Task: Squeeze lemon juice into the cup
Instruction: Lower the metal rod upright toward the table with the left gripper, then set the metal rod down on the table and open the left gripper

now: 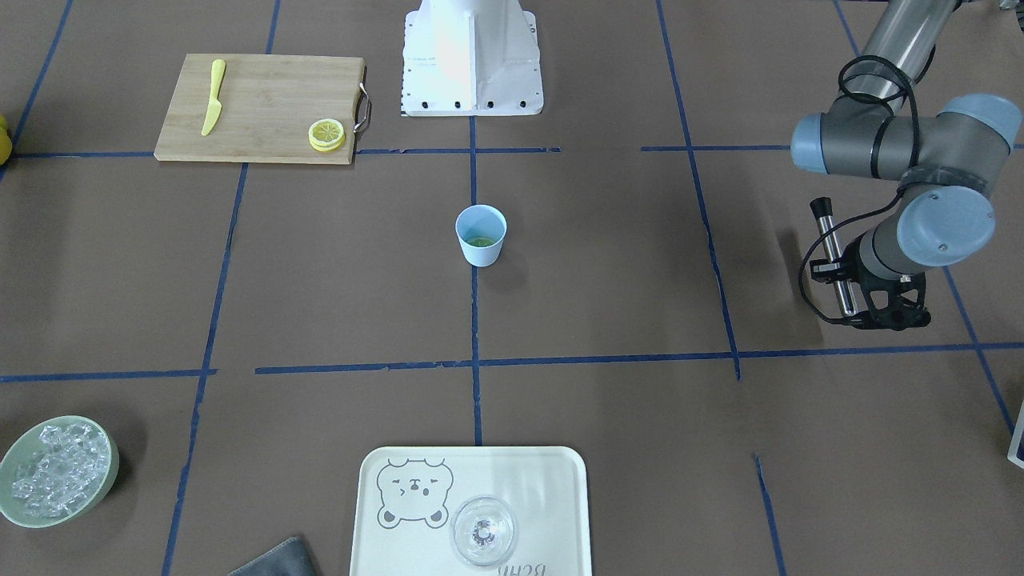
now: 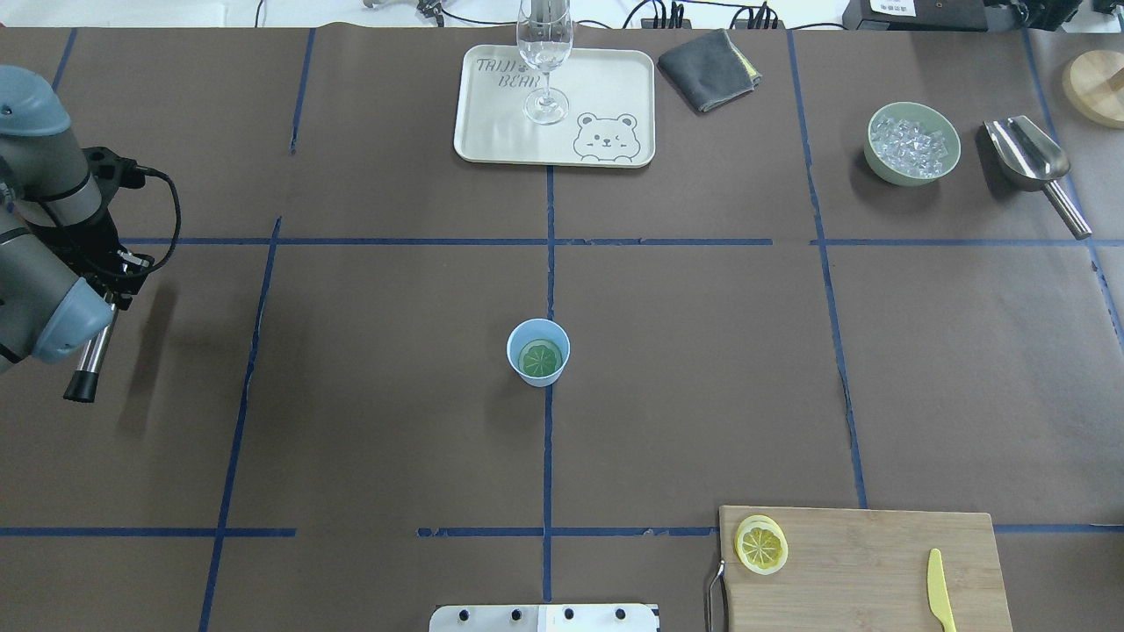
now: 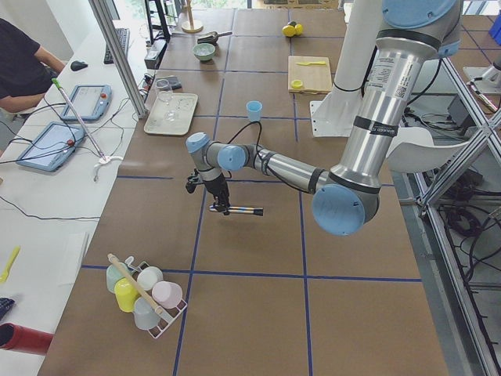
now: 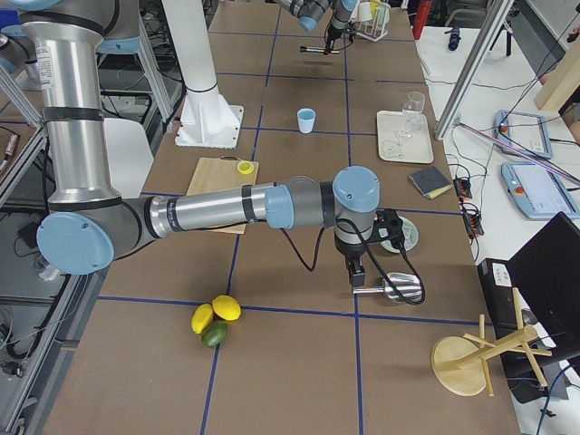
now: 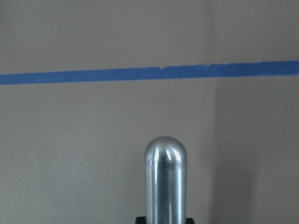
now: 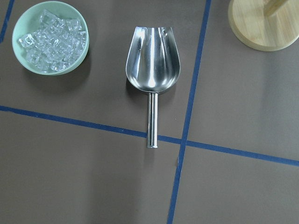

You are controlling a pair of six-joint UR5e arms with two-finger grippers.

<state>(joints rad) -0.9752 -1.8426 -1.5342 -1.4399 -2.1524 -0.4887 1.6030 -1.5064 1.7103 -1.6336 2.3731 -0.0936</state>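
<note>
Looks down from behind the robot (image 1: 472, 64) and from across. Looks along the table (image 2: 369, 421) from both ends. Stares down from each wrist (image 1: 944, 224), closest on the left. Shows the cup (image 1: 481, 254) in four.

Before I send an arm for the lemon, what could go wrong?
The left gripper is shut on a metal rod, so it cannot take the lemon. The lemon seems stacked on a second slice; both might lift. The cup stands free and could tip if bumped.
</note>
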